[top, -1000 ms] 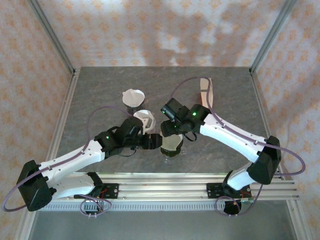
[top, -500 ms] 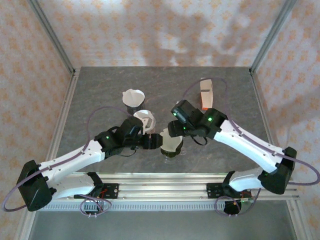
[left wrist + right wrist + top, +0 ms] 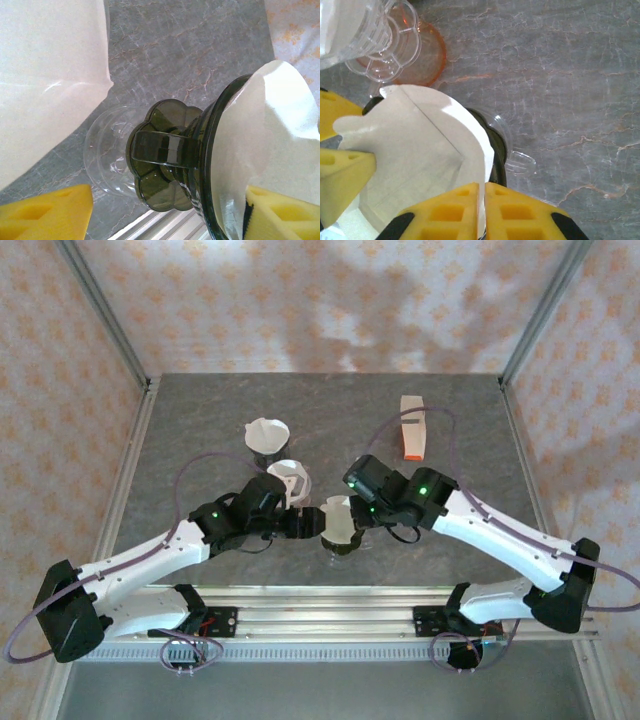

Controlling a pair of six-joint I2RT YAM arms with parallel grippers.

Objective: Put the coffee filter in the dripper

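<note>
The dark green dripper stands near the table's front edge, with the white coffee filter sitting in its cone. In the right wrist view my right gripper is shut on the coffee filter at its near edge, just above the dripper's dark rim. My left gripper is open and straddles the dripper's wall. One yellow finger rests inside against the filter; the other stands apart from the dripper. From above, the left gripper is left of the dripper and the right gripper is to its right.
A clear dripper holding a filter stands just behind the left gripper, and another white filter cone stands farther back. An orange and white box lies at the back right. An aluminium rail runs along the near edge.
The right arm swung rightward and nearer, and its gripper closed on the filter's edge. The left arm and dripper stayed put.
</note>
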